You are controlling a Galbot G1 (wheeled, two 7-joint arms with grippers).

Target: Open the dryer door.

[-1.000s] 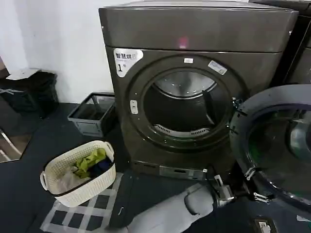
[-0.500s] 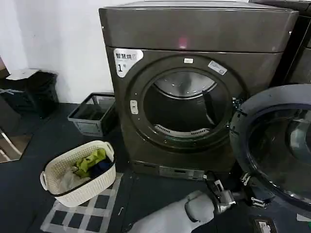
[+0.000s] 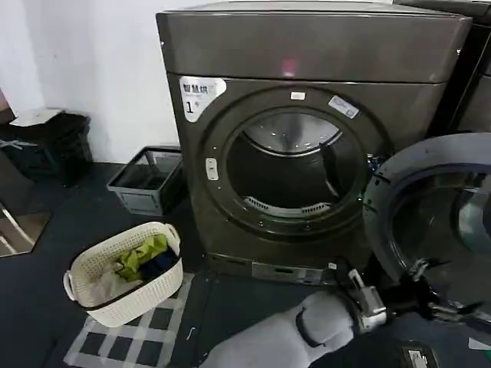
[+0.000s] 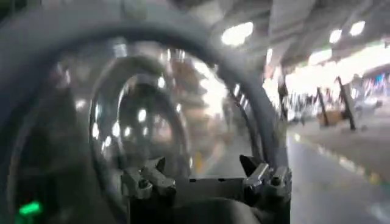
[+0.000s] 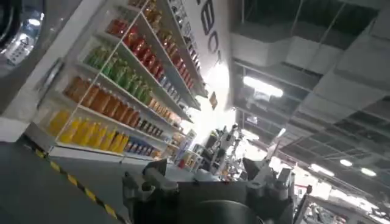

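Dryer door (image 3: 430, 230) already swung wide to the right of the dryer (image 3: 307, 138), left tool (image 3: 430, 295) at its lower rim, fingers spread and holding nothing; pull clear without knocking the door back shut.

White wall (image 3: 92, 69), seemingly dark floor (image 3: 46, 307)

We see the dryer (image 3: 307, 138) at frame centre, its drum exposed, the dryer door (image 3: 430, 222) swung open at right, the left gripper (image 3: 441, 295) against its lower rim, a laundry basket (image 3: 126, 272) lower left.
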